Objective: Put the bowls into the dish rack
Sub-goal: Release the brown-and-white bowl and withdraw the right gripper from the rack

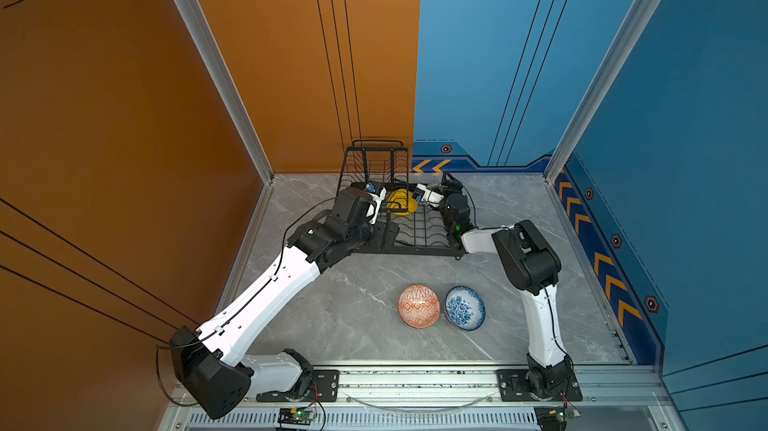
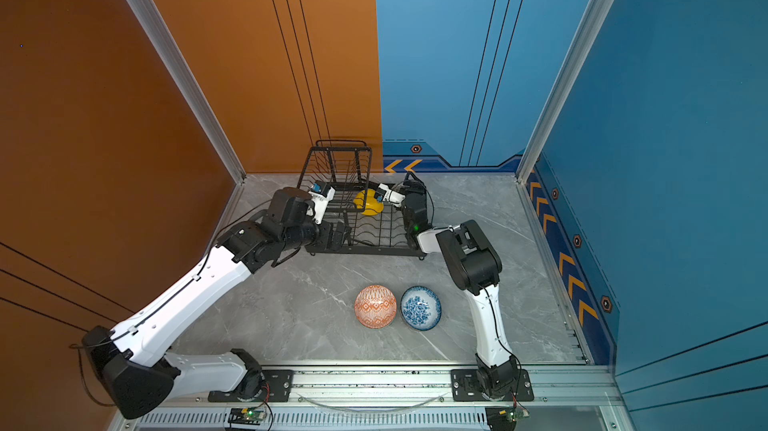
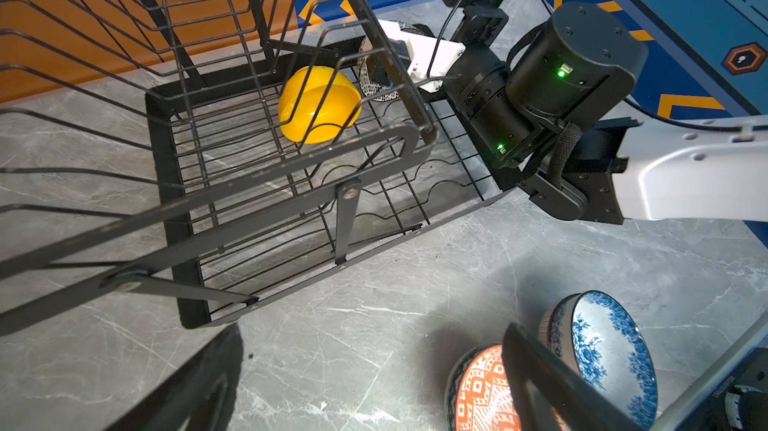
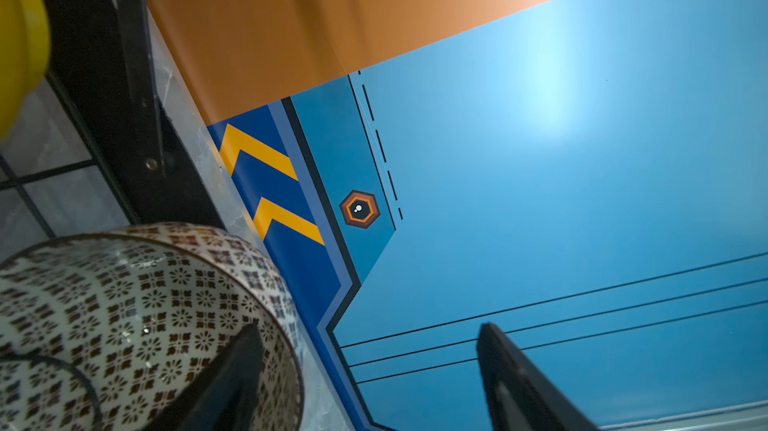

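The black wire dish rack (image 1: 415,251) (image 2: 365,253) (image 3: 291,171) stands at the back of the table. A yellow bowl (image 1: 401,202) (image 2: 368,202) (image 3: 318,104) lies tipped inside it. Beside that, a dark-white patterned bowl (image 3: 368,79) (image 4: 124,304) stands on edge at the rack's far right end. My right gripper (image 4: 370,331) is open, with one finger (image 4: 232,366) inside this bowl and its rim loose between the jaws. My left gripper (image 3: 372,329) (image 1: 387,238) is open and empty by the rack's front left corner. An orange-white bowl (image 1: 419,306) (image 2: 375,306) and a blue-white bowl (image 1: 464,308) (image 2: 420,308) sit on the table in front.
The rack's raised basket tier (image 1: 376,163) rises at its back left, close above my left wrist. Orange and blue walls enclose the grey marble table (image 1: 340,308) on three sides. An aluminium rail (image 1: 415,379) with both arm bases runs along the front edge.
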`<state>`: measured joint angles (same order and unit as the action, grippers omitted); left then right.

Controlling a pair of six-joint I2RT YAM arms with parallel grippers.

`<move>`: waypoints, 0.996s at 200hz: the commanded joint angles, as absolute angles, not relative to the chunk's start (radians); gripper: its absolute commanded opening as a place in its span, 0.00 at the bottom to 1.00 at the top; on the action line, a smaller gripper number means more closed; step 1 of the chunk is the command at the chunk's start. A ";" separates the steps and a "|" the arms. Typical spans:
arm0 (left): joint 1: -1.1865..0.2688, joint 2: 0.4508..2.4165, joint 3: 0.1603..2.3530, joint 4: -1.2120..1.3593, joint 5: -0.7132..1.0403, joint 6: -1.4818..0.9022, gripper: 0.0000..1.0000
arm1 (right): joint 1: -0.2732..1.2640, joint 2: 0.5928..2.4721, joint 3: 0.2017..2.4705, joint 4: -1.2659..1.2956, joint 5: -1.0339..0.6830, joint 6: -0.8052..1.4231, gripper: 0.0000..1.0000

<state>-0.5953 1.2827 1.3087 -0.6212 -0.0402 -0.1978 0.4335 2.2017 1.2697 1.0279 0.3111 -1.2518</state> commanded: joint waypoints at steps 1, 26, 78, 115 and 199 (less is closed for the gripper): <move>-0.584 1.262 1.285 -0.611 -0.007 -0.181 0.98 | 0.436 2.131 1.239 1.013 0.298 -1.203 1.00; -0.580 1.267 1.269 -0.586 0.011 -0.190 0.98 | 0.433 2.093 1.217 0.992 0.290 -1.168 1.00; -0.576 1.277 1.257 -0.574 0.012 -0.192 0.98 | 0.433 2.032 1.196 0.944 0.294 -1.109 1.00; -0.576 1.288 1.264 -0.574 0.017 -0.190 0.98 | 0.431 1.966 1.158 0.872 0.289 -1.067 1.00; -0.592 1.274 1.269 -0.591 -0.025 -0.204 0.98 | 0.448 1.627 1.107 0.355 0.337 -0.674 1.00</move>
<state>-0.5854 1.2854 1.2705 -0.5873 0.0006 -0.1986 0.4339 1.7386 1.1069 0.6117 0.3031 -0.8761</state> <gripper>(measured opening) 0.979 0.999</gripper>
